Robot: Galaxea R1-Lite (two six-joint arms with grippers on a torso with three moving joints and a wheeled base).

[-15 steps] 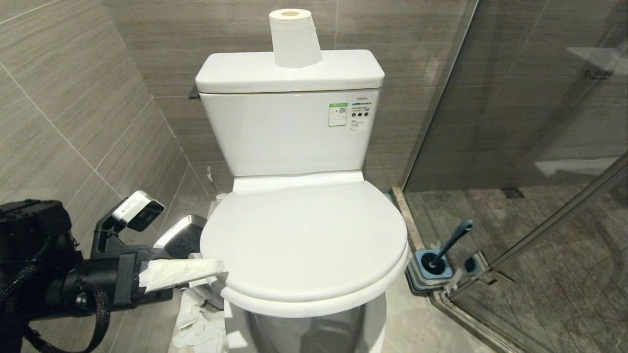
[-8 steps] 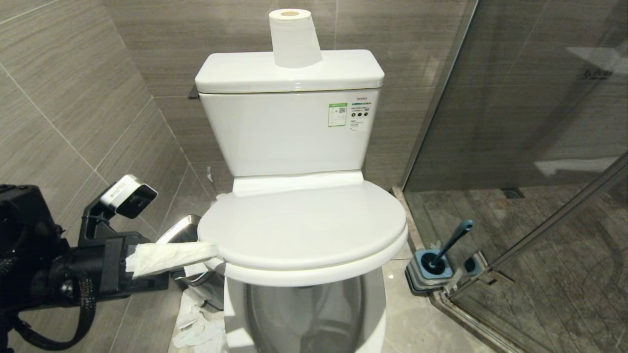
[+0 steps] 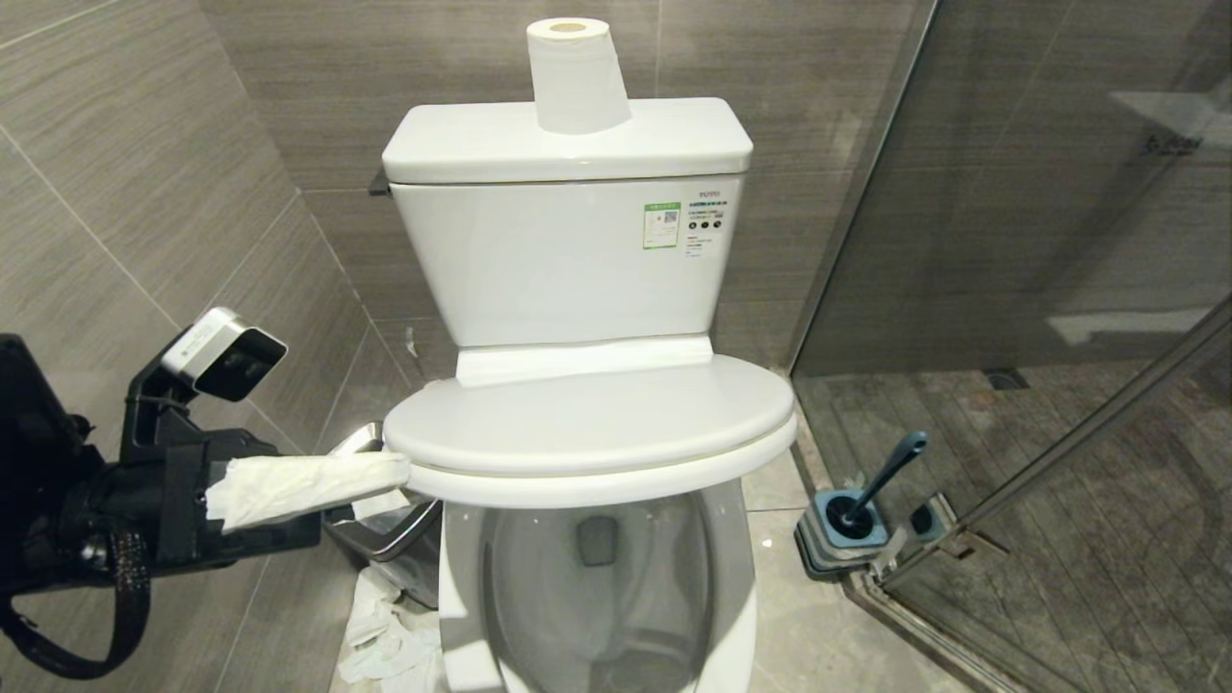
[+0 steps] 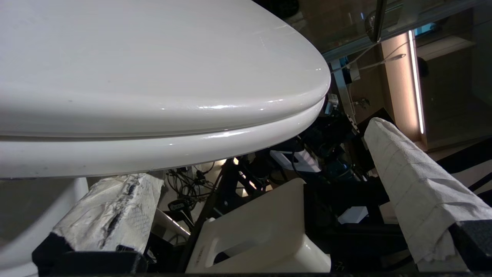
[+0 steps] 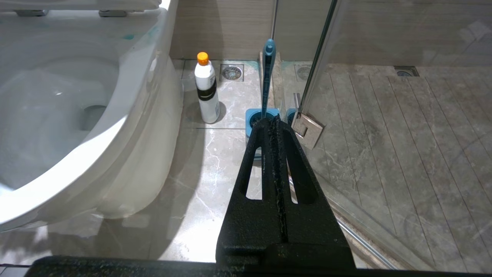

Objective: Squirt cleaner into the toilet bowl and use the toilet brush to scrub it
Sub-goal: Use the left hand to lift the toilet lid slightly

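Head view shows the left gripper (image 3: 385, 481) reaching in from the left side of the toilet, its 2 paper-wrapped fingers (image 3: 308, 486) spread wide. The lower one lies just under the edge of the seat and lid (image 3: 587, 423), which are lifted together partway off the toilet bowl (image 3: 462, 597). Below them the bowl stands uncovered, with its drain hole dark at the back. From the left wrist view, the closed pair of seat and lid (image 4: 153, 96) fills the upper half, 1 wrapped finger (image 4: 111, 207) sits right below the seat's rim and the other (image 4: 415, 184) stands well apart, with nothing between them.

The toilet brush (image 3: 890, 472) stands tilted in its square blue holder (image 3: 847, 529) on the floor to the right of the toilet, beside the glass shower door (image 3: 1059, 241). The right gripper (image 5: 277, 127) hangs low by the bowl's side with its jaws pressed together and empty, pointing toward the brush (image 5: 268, 77). A white cleaner bottle (image 5: 206, 92) with an orange cap stands upright on the floor between the bowl (image 5: 127, 127) and the brush holder.

A toilet paper roll (image 3: 577, 72) sits on the tank lid (image 3: 568, 140). A steel-rimmed waste bin (image 3: 385, 539) stands left of the bowl, with crumpled paper (image 3: 385, 635) on the floor by it.
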